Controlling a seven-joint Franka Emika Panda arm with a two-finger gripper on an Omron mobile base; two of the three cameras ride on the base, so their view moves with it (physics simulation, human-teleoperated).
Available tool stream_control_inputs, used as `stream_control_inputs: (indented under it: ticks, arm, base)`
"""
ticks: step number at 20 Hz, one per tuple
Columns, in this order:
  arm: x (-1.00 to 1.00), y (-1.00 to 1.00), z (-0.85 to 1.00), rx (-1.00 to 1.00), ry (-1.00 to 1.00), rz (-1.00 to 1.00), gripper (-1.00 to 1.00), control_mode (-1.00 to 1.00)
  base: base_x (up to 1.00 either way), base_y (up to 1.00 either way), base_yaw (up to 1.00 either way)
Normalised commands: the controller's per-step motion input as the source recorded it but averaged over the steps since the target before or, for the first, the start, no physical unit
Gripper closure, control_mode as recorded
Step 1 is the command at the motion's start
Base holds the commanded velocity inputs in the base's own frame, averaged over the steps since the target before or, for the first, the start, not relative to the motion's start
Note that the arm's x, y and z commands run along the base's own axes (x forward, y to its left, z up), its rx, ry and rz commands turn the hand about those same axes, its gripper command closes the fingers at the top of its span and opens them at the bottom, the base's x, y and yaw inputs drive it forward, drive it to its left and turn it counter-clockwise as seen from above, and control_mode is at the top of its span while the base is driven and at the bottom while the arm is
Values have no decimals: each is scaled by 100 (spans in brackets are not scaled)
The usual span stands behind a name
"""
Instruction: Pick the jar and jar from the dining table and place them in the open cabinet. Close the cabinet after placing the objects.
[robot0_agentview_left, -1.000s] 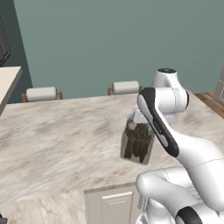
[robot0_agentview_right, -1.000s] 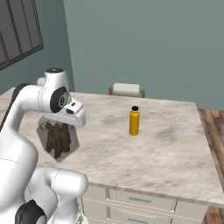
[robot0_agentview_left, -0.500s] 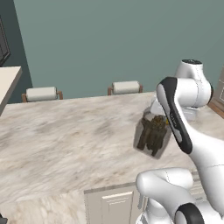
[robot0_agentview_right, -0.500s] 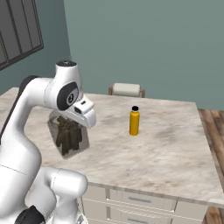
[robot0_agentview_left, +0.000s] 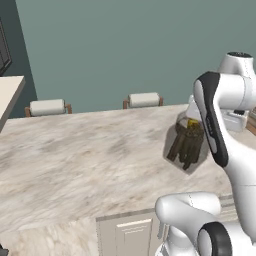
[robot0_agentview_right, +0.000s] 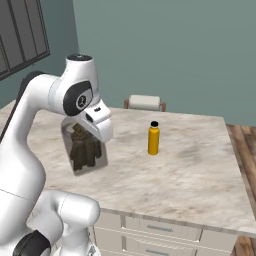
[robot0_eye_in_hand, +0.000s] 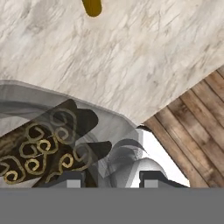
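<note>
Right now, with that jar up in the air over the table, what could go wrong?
The jar hangs tilted in the tool, gripped only at its top, so it might slip and drop onto the table. A wide swing could also knock over the yellow bottle standing nearby.

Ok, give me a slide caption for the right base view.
White arm's claw carries the large clear glass jar of dark brown sticks above the beige marbled table.
</note>
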Motion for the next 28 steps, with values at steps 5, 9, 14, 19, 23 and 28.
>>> stream_control_inputs:
  ticks: [5,9,14,19,23,28]
  arm:
    - [-20,0,38,0,2,-11,100,-100]
    - [-25,0,33,0,0,-7,100,-100]
    - [-6,0,33,1,0,-2,100,-100]
    - [-1,0,27,0,0,0,100,-100]
    - [0,0,13,0,0,0,100,-100]
    - [-1,0,1,0,0,0,100,-100]
  base:
    - [0,0,0]
    - [0,0,0]
    - [0,0,0]
    - [0,0,0]
    - [0,0,0]
    - [0,0,0]
